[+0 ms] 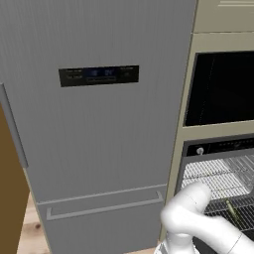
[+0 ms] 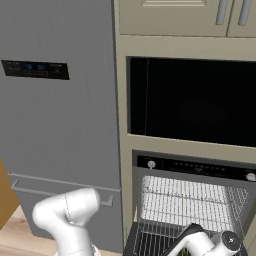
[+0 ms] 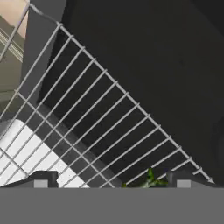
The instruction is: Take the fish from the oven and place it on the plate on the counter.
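One fish [image 1: 232, 210] low right in the left base view, lying on the oven [image 1: 218, 191] rack. Open oven [image 2: 192, 200] low right in the right base view. Hand view: pincer [image 3: 109, 183] wide open, fish [image 3: 146, 180] between tips, not grabbed. Plate step likely still left.

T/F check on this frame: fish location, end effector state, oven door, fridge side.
1. The fish lies on the wire rack inside the oven. True.
2. The end effector is shut on the fish. False: in the hand view its fingertips stand wide apart, with just the tip of the fish showing between them, near the right-hand one.
3. The oven is open. True: its rack is exposed below the control strip.
4. The grey fridge stands right of the oven. False: it stands to the left.
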You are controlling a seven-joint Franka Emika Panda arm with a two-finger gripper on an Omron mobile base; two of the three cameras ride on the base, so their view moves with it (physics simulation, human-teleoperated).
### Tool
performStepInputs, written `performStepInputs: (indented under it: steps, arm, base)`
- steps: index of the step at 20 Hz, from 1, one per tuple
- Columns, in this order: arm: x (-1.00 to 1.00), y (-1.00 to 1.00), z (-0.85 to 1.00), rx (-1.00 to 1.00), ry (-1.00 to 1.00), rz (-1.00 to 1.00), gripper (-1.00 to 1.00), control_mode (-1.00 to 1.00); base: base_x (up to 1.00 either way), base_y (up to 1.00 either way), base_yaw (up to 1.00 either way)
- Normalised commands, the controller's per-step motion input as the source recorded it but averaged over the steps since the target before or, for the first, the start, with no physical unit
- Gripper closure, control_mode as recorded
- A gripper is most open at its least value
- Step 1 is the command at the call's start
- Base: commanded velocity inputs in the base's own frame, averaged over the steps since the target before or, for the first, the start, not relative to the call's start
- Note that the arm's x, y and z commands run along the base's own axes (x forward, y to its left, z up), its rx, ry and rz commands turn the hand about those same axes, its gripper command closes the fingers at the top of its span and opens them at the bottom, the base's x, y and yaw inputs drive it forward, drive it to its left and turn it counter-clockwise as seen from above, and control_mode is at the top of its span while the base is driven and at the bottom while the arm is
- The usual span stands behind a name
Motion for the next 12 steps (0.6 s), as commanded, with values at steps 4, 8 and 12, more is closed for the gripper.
performStepInputs:
  steps: [4,8,12]
  arm:
    - [0.09,0.08,0.97,-0.14,0.00,0.37,-1.00,-1.00]
    - [0.18,0.33,0.39,-0.24,0.03,0.39,-1.00,-1.00]
    - [-0.02,0.66,0.07,-0.30,0.00,0.54,-1.00,-1.00]
  base:
    - [0.00,0.00,0.00]
    - [0.00,0.00,0.00]
    - [0.00,0.00,0.00]
